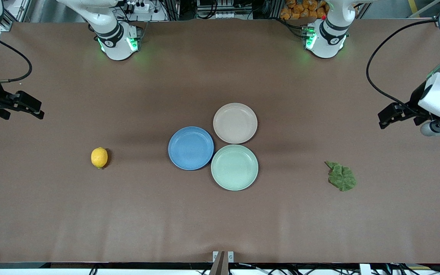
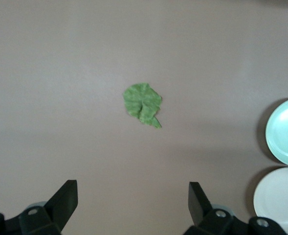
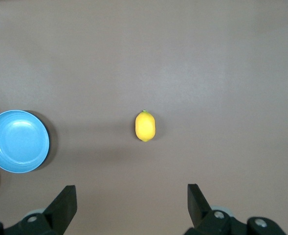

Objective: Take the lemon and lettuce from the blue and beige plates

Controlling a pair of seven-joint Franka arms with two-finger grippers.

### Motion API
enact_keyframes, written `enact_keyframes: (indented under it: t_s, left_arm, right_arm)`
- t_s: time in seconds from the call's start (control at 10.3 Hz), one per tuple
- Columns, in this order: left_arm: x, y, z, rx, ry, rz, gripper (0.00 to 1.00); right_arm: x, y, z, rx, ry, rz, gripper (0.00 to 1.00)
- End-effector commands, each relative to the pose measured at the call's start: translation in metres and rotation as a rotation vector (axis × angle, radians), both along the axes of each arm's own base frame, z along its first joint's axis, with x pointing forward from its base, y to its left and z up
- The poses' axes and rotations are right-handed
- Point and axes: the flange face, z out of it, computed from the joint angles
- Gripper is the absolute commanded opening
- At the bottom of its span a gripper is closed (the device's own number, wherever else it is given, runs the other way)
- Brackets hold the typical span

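The lemon [image 1: 99, 157] lies on the bare table toward the right arm's end, apart from the plates; it also shows in the right wrist view [image 3: 145, 126]. The lettuce [image 1: 341, 176] lies flat on the table toward the left arm's end, and shows in the left wrist view [image 2: 143, 104]. The blue plate [image 1: 191, 148] and the beige plate [image 1: 235, 123] sit empty at mid-table, close together. My right gripper [image 1: 33, 107] is open and empty, up over the table's right-arm end [image 3: 131, 191]. My left gripper [image 1: 387, 117] is open and empty, up over the left-arm end [image 2: 132, 188].
A pale mint-green plate [image 1: 234, 167] sits empty against the blue and beige plates, nearer to the front camera. The two arm bases [image 1: 117, 40] [image 1: 325, 38] stand along the table's back edge. A black cable [image 1: 374, 76] hangs by the left arm.
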Motion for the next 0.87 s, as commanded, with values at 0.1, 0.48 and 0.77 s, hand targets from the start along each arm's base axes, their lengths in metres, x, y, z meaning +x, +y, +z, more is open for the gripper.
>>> enact_keyframes:
  t_s: [0.1,0.48,0.77]
  left_arm:
    - [-0.0166,-0.0008,0.0091,-0.065,0.041,-0.035,1.00]
    - [-0.0187,-0.0019,0.0068,-0.059,0.059,-0.046,1.00]
    - [-0.0176,-0.0009,0.0066,-0.050,0.058,-0.042,1.00]
  right_arm:
    - [-0.0071,-0.0170,0.0169,0.007,0.026,-0.036,1.00]
    - [-0.0073,-0.0139,0.0181,0.013,0.039,-0.030,1.00]
    - [-0.0073,-0.0144,0.0188,0.016,0.037,-0.029,1.00]
